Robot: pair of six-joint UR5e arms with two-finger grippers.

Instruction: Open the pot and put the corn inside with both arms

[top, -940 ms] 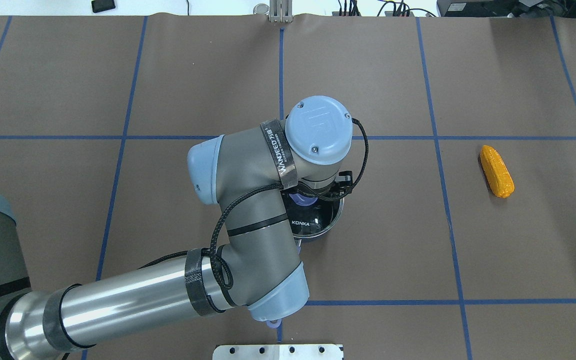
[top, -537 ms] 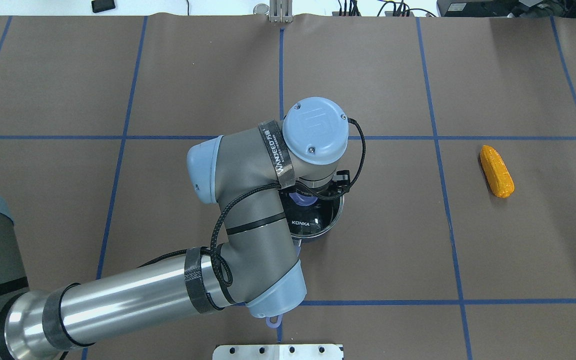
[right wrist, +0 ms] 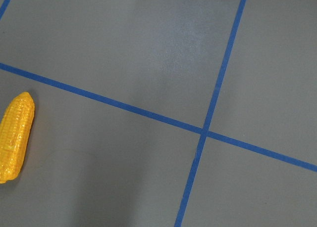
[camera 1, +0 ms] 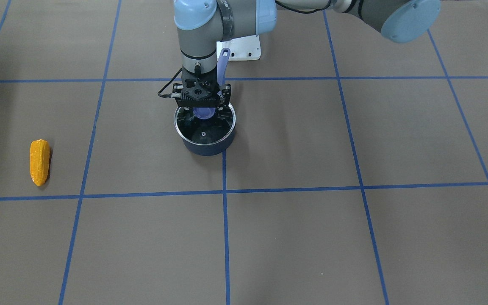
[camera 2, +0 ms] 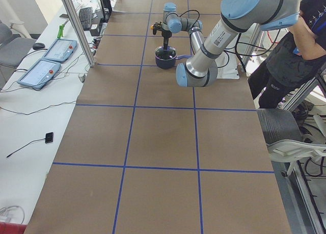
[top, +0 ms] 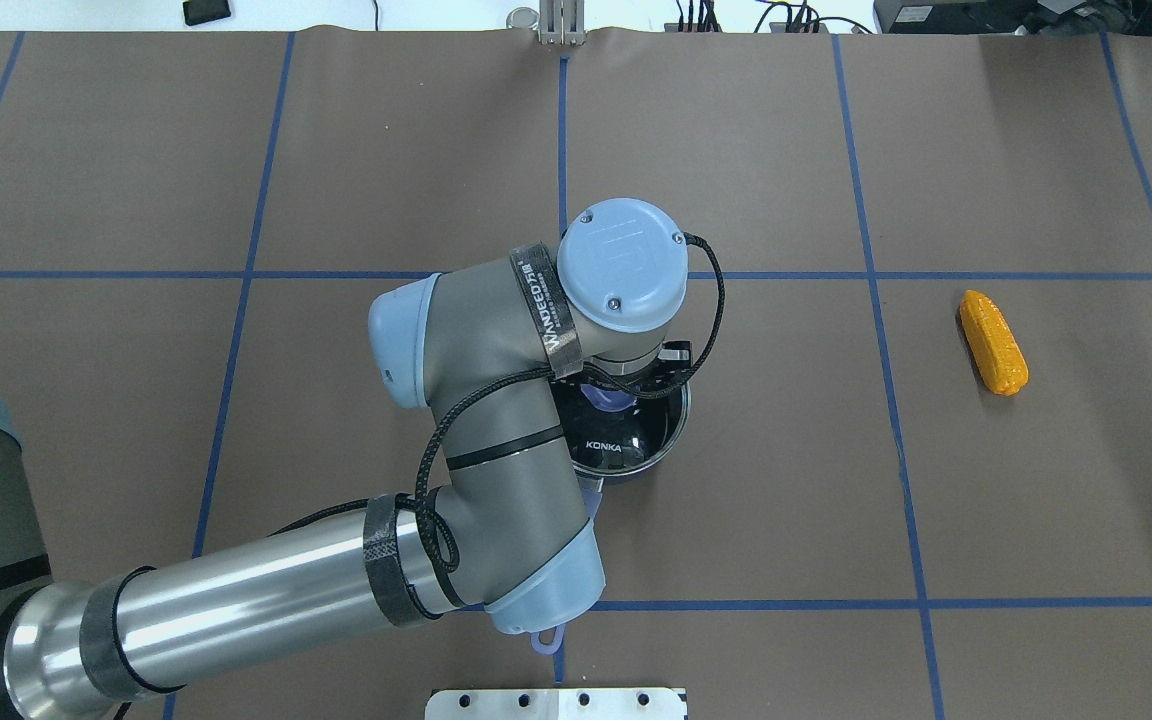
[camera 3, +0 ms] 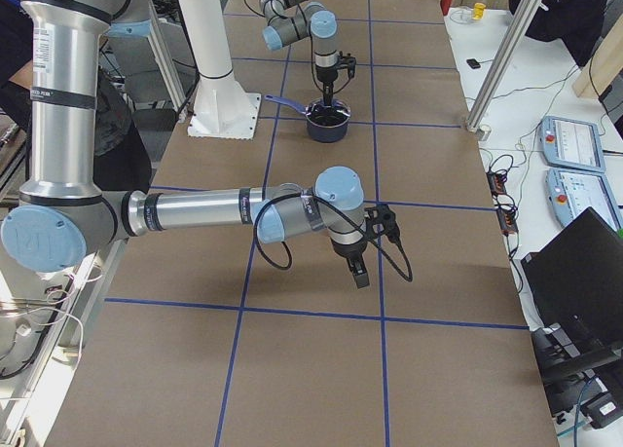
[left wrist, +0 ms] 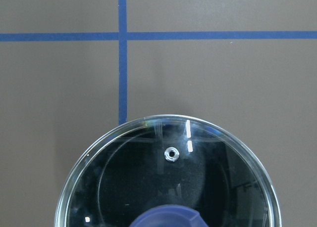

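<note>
Brown covering crossed by blue tape lines runs the length of the surface [camera 1: 311, 237], and from my desk I count almost none of the job as finished. The pot [camera 1: 205, 148] stands near the middle, its long handle [camera 1: 223, 63] pointing toward the robot's base. The glass lid [left wrist: 124, 177] sits on its rim, and the left wrist view looks straight down through it to the black inside.

My left hand [camera 1: 202, 101] hangs directly over the lid's blue knob [camera 1: 204, 113], down close to it. I cannot tell whether it has pinched the knob or merely stands around it, because the hand's body hides that from the front.

The corn [camera 1: 40, 162] lies flat on the surface, well apart from the pot on the robot's right side, with nothing touching it. My right hand [camera 3: 359, 270] hovers above the surface — its wrist camera catches the cob at the frame's left edge — but only a side view shows the hand itself, so I cannot tell how wide it stands.

By my reckoning every step is left: lift the lid clear, pick up the corn, carry it across and drop it in.
</note>
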